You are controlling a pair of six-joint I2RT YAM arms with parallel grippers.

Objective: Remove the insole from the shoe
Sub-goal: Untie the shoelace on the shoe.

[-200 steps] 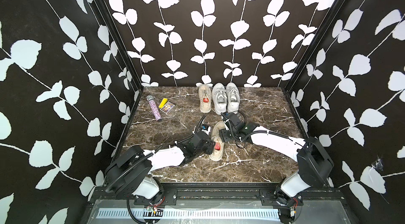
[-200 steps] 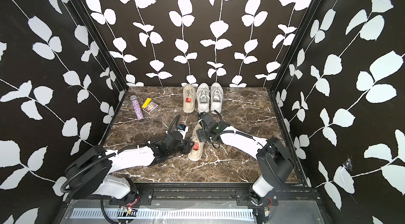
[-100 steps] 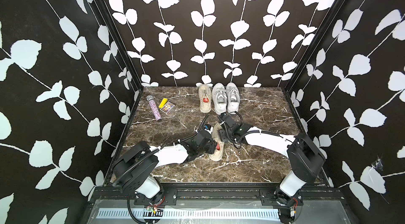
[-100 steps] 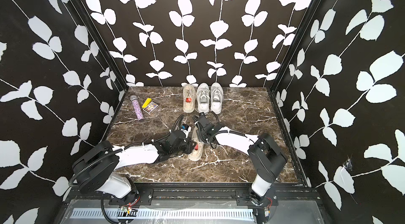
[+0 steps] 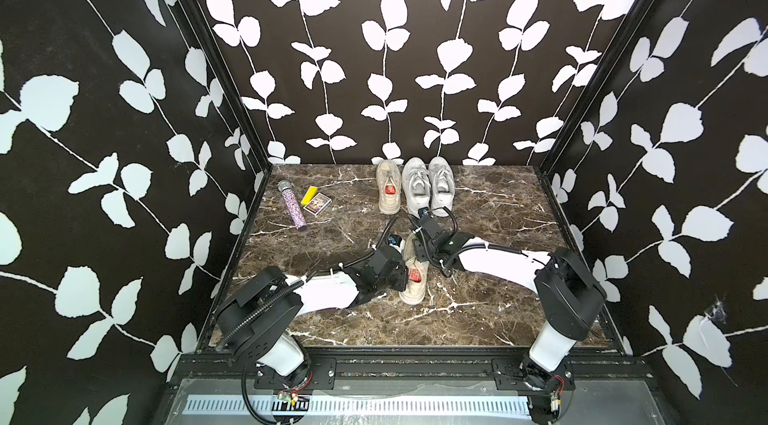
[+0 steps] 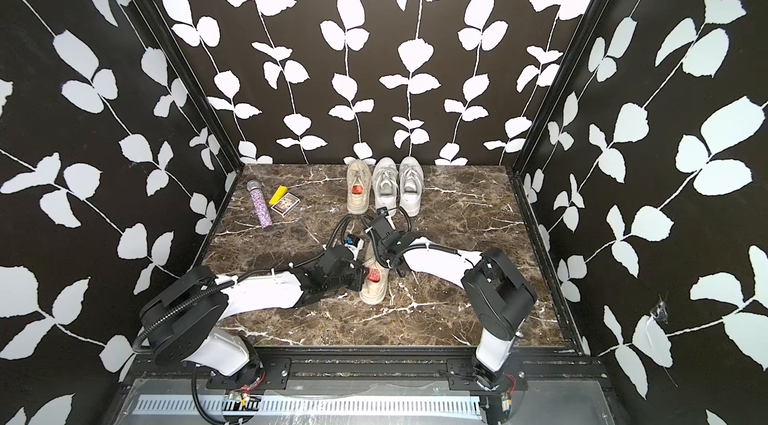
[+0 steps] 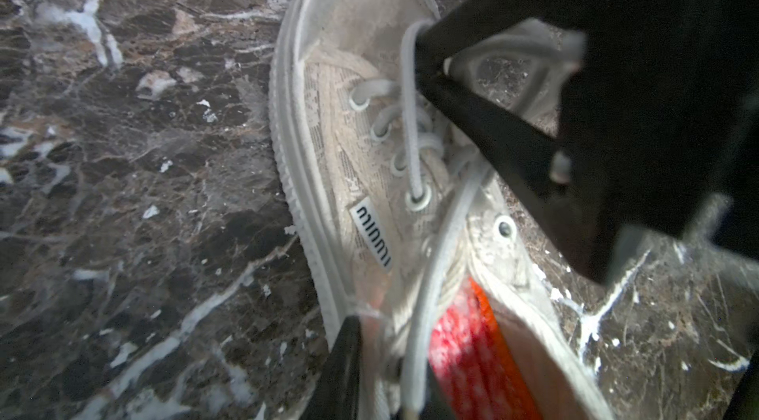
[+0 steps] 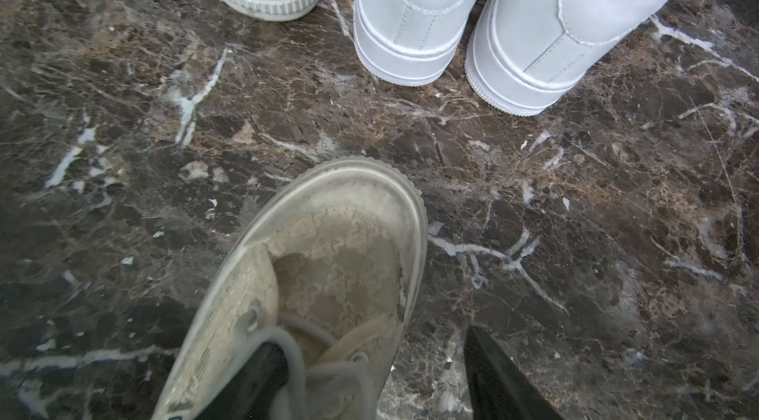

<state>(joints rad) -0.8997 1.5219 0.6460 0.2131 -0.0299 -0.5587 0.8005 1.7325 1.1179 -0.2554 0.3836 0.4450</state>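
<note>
In both top views the beige shoe lies mid-table on the marble table, with the red insole inside its opening. My left gripper is against its left side and my right gripper is over its laces. A matching beige shoe and a white pair stand at the back wall. From my left wrist, one of my fingers presses the shoe's outer wall. The other is partly hidden, but I can tell that those jaws have not met. The insole sits beside it, inside the shoe. From my right wrist, my jaws stand apart: one finger is on the laces and the other is outside the shoe, clear of its wall.
</note>
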